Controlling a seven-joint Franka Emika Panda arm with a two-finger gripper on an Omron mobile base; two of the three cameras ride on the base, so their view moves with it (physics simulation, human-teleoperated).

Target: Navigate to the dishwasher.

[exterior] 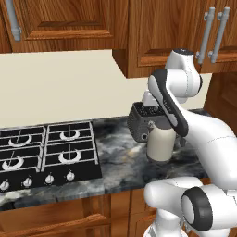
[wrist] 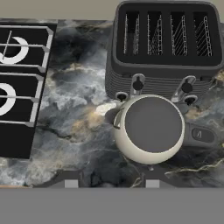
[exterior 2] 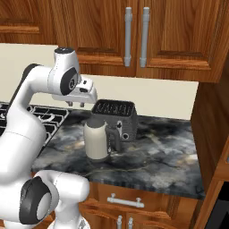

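1. Here, the pincer [wrist: 112, 181] hangs above the table [wrist: 74, 127], its two dark fingertips [wrist: 71, 180] set well apart with nothing between them. In the right base view the pincer [exterior 2: 75, 104] points down from the white hand, over the table's left part.
2. Just below and ahead of the pincer stands a cream kettle [wrist: 151, 131] with a flat grey lid. Its dark handle juts to the right in the hand view. In the right base view the kettle [exterior 2: 97, 141] stands upright near the table's front edge, to the right of the pincer.
3. Just behind the kettle sits a dark grey four-slot toaster [wrist: 166, 43], its knobs and levers facing the kettle. The two look very close; whether they touch cannot be told. The left base view shows the toaster [exterior: 138, 121] partly hidden by the arm.
4. To the left of both lies a black gas hob [exterior: 46, 148] with white burner rings and a row of knobs along its front edge, set into the dark marbled table [exterior 2: 161, 147].
5. Brown wooden wall cabinets [exterior 2: 179, 31] with vertical silver handles hang above; below the table a drawer carries a horizontal handle [exterior 2: 123, 200].
6. As for the dishwasher, a black sliver [exterior 2: 222, 215] shows in the lower right corner of the right base view, beyond the table's end; whether that is the dishwasher cannot be told.
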